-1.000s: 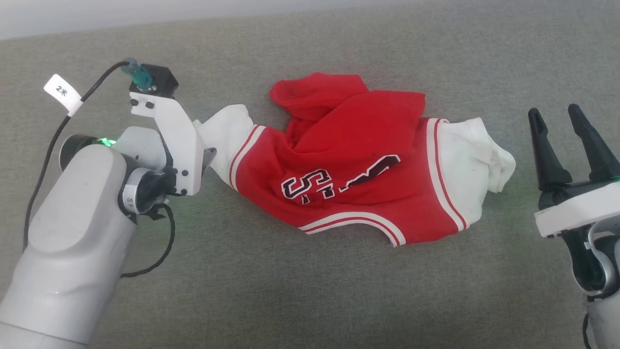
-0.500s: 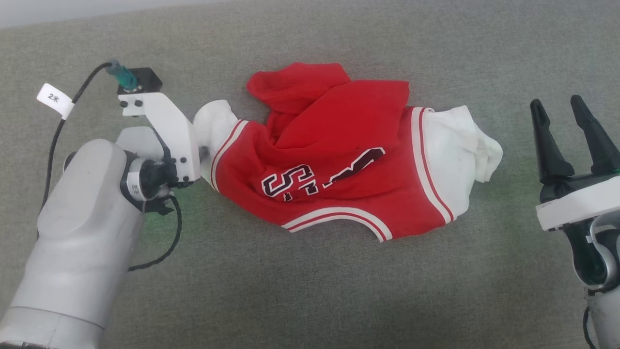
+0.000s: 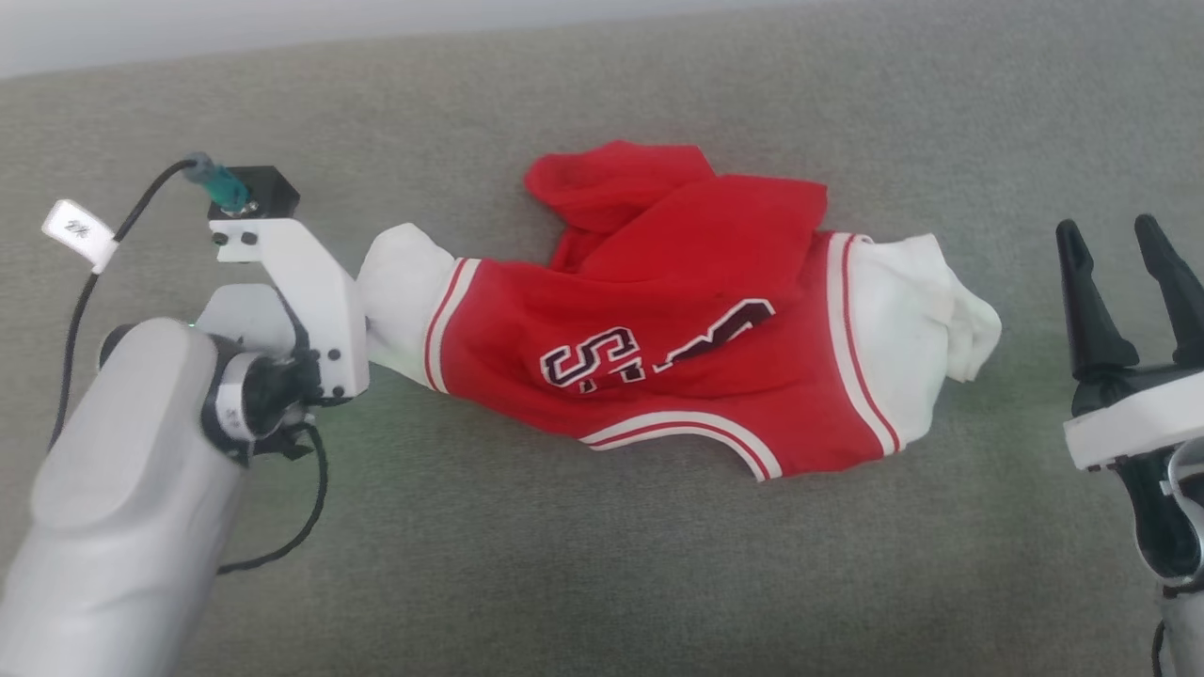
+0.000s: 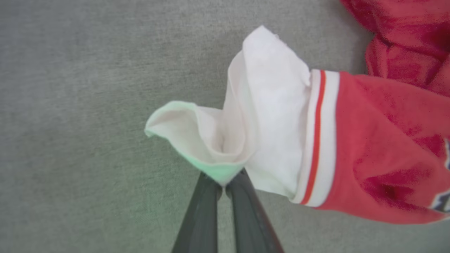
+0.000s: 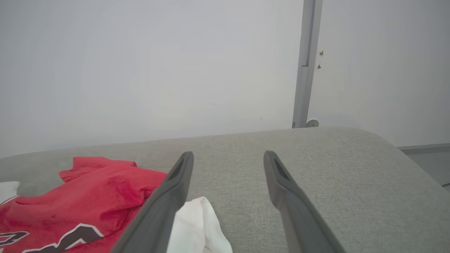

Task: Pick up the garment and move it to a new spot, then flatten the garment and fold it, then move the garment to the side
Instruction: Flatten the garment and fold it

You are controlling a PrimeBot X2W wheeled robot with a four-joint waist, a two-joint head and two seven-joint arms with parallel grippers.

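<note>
The garment (image 3: 677, 376) lies crumpled near the middle of the grey cloth-covered desk (image 3: 564, 564), its red body bunched and part of the black lettering showing on its upper face. The left claw (image 4: 223, 182) is pinched tight on the edge of the white sleeve (image 4: 225, 140) at the garment's left end, where the cloth puckers at the tips. The right claw (image 3: 1108, 228) stands wide with nothing between its fingers, near the other white sleeve (image 3: 931, 301) but apart from it.

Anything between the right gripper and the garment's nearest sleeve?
Nothing visible. Just bare grey fabric surface lies between the open right gripper and the white sleeve of the garment. The left gripper is shut on the opposite sleeve.
</note>
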